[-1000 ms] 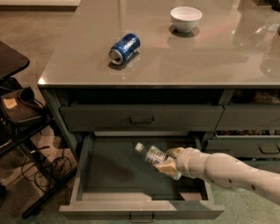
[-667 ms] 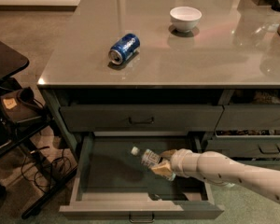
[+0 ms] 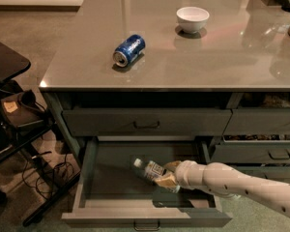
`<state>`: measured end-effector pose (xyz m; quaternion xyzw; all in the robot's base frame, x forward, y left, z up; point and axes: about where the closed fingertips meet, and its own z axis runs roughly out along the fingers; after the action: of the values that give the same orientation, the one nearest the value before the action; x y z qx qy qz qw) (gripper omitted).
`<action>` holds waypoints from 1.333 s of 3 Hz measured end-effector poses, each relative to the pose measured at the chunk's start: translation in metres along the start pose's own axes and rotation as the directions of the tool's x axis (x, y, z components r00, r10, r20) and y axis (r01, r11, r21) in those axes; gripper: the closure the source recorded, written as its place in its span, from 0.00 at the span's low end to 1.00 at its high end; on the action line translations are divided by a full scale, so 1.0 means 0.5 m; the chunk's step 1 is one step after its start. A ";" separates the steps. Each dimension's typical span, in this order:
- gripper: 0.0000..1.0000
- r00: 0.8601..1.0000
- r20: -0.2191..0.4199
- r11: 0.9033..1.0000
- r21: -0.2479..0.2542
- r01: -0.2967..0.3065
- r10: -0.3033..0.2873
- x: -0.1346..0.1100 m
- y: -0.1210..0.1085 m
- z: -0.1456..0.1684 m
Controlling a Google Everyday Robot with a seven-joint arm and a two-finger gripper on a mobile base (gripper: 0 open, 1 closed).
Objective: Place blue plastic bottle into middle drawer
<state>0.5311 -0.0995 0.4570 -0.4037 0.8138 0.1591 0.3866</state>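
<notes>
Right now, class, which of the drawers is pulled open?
The middle drawer, below the shut top drawer; the gripper holds the blue plastic bottle inside it.

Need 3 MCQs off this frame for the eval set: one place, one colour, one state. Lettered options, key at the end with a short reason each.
1. Where is the blue plastic bottle?
A) in the top drawer
B) in the gripper, inside the open middle drawer
C) on the floor

2. What colour is the bowl on the countertop?
A) red
B) black
C) white

3. How is the soda can standing?
A) lying on its side
B) upright
C) crushed flat

Key:
1 B: the gripper is shut on the bottle, which tilts cap-up over the drawer's bare bottom.
2 C: the bowl is plain white against the grey top.
3 A: the can's round end faces sideways and its body lies along the countertop.
</notes>
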 end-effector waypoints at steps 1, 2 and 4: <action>1.00 0.999 0.007 0.999 0.022 -0.041 0.041 0.041 -0.037 0.032; 1.00 0.996 0.019 0.995 0.044 -0.089 0.088 0.095 -0.077 0.069; 0.59 0.995 0.022 0.994 0.045 -0.098 0.097 0.100 -0.080 0.076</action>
<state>0.5629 -0.1293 0.3964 -0.3530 0.8320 0.1632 0.3957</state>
